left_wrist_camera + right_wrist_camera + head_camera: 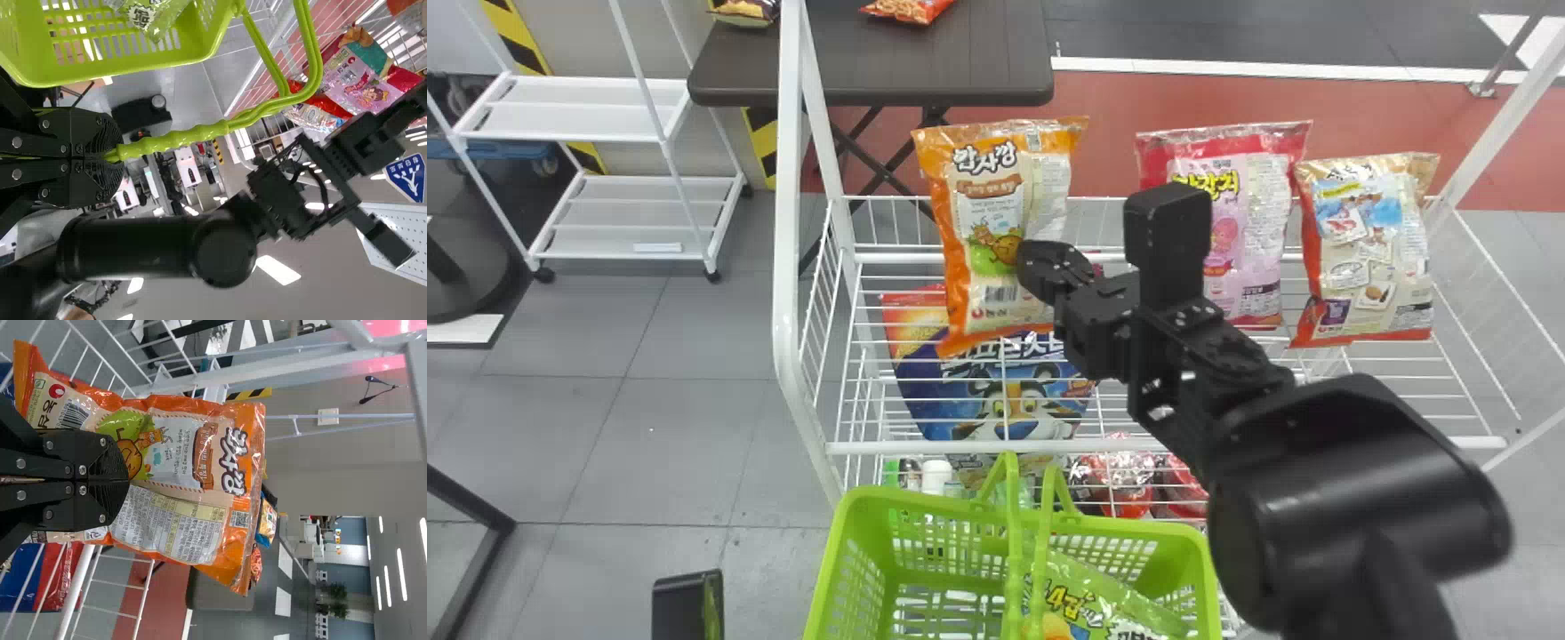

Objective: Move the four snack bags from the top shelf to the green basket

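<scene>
My right gripper [124, 481] pinches 1 orange bag [179, 447], bulging beyond the fingertips: likely light, slippery, crushable, best held by this fold. My left gripper [113, 157] clamps the basket handle [175, 139].

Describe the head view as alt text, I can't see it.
A black right gripper grips an orange-and-cream plastic snack bag at a white wire shelf. Farther right stand a red-and-pink snack bag and a red-and-beige one; below is a bright green plastic basket with a green snack bag inside.
</scene>
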`<action>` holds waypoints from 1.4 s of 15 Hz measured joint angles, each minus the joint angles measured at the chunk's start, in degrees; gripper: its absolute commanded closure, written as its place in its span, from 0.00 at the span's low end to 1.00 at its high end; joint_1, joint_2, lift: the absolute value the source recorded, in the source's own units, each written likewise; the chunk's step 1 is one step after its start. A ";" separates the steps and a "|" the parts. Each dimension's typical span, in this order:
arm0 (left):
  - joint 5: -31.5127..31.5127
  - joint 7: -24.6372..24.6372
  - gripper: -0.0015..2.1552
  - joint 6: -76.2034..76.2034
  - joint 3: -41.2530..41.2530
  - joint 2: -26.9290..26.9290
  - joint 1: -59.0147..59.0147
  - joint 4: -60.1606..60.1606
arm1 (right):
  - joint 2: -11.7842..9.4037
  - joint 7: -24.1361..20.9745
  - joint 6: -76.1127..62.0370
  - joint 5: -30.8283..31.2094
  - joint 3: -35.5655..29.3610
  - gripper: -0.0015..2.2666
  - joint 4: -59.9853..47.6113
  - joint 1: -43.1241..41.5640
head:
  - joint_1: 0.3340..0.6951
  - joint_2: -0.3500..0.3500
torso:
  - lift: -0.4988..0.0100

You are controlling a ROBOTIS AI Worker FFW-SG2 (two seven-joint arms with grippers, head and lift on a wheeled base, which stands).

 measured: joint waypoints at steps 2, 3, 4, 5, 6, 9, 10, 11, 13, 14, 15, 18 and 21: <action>-0.08 -0.17 0.53 0.00 0.29 -0.28 0.40 -0.58 | -2.10 -0.01 3.95 -1.11 -2.29 0.94 -8.62 5.18 | 1.00 0.37 | 0.98; -0.15 -0.18 0.53 0.00 0.56 -0.54 0.57 -0.90 | -3.42 -0.04 5.48 -1.64 -3.98 0.94 -13.38 8.34 | 1.00 0.34 | 0.98; -0.30 -0.10 0.53 -0.01 0.82 -0.83 0.68 -1.14 | -4.69 -0.02 6.87 -2.41 -6.03 0.94 -17.84 11.62 | 1.00 0.29 | 0.98; -0.47 0.02 0.53 -0.03 0.99 -1.09 0.73 -1.33 | -5.64 0.15 8.00 -3.45 -8.18 0.94 -21.30 14.51 | 1.00 0.26 | 0.98; -0.69 0.25 0.53 -0.09 1.13 -1.32 0.77 -1.49 | -6.43 0.94 9.34 -4.98 -11.06 0.94 -24.97 17.97 | 1.00 0.22 | 0.98; -1.62 0.67 0.53 -0.31 1.21 -2.03 0.93 -1.86 | -6.65 5.93 11.76 -8.22 -18.92 0.94 -32.71 27.67 | 1.00 0.06 | 0.98; -1.79 0.66 0.53 -0.34 1.18 -2.32 1.02 -1.93 | -5.44 8.94 10.81 -8.71 -21.36 0.94 -34.21 31.13 | 1.00 0.04 | 0.98; -1.97 0.69 0.53 -0.35 1.06 -2.61 1.10 -1.98 | -3.85 11.54 9.56 -8.88 -23.25 0.94 -34.92 33.72 | 1.00 0.01 | 0.98; -2.80 0.78 0.53 -0.34 0.58 -3.15 1.38 -2.15 | -1.56 14.54 9.44 -9.06 -26.33 0.94 -35.35 37.19 | 1.00 0.00 | 0.98; -3.04 0.79 0.53 -0.34 0.41 -3.34 1.44 -2.20 | -1.24 15.40 11.83 -9.48 -27.50 0.94 -35.35 38.07 | 1.00 0.00 | 0.98; -3.19 0.81 0.53 -0.42 0.31 -3.57 1.47 -2.22 | -1.15 16.42 15.22 -10.17 -28.41 0.94 -35.27 38.56 | 1.00 0.00 | 0.98; -3.33 0.97 0.53 -1.32 -0.04 -3.89 1.49 -2.13 | -1.12 17.90 22.62 -11.39 -28.33 0.94 -33.94 39.97 | 1.00 0.00 | 0.98; -3.34 0.98 0.53 -1.72 -0.08 -3.90 1.49 -2.06 | -1.12 19.73 23.56 -13.06 -26.38 0.94 -30.57 41.00 | 1.00 0.00 | 0.98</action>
